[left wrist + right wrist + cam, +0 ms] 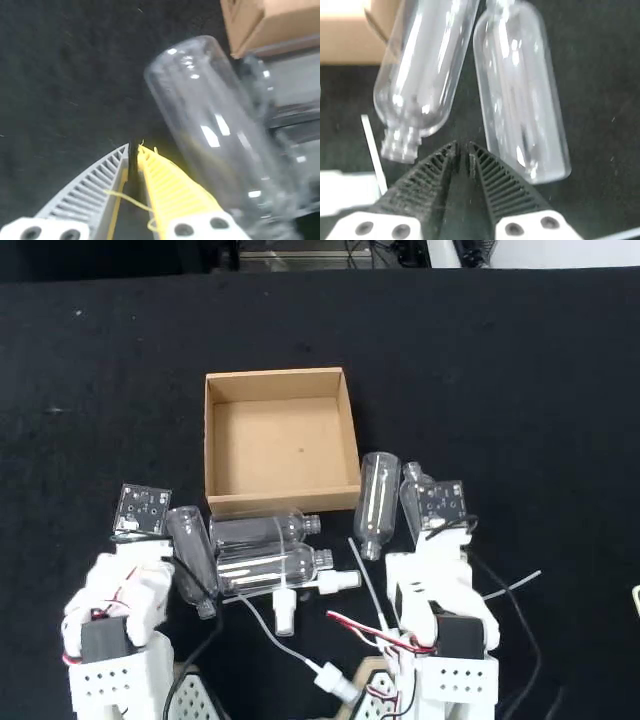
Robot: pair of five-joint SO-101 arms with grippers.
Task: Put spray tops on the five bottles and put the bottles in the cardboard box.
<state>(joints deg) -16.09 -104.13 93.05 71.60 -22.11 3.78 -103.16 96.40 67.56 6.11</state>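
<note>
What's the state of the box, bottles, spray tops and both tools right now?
cardboard box: open, empty
two bottles before the box: lying flat, no tops
bottle by left arm: lying
bottle right of the box: lying, neck bare
fifth bottle: lying beside it, neck unclear
spray tops: loose on table
left tool: shut, empty
right tool: shut, empty

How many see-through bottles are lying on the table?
5. The left bottle lies by the left arm; the upper middle bottle and lower middle bottle near the cardboard box; the right bottle and half-hidden bottle by the right arm.
</note>
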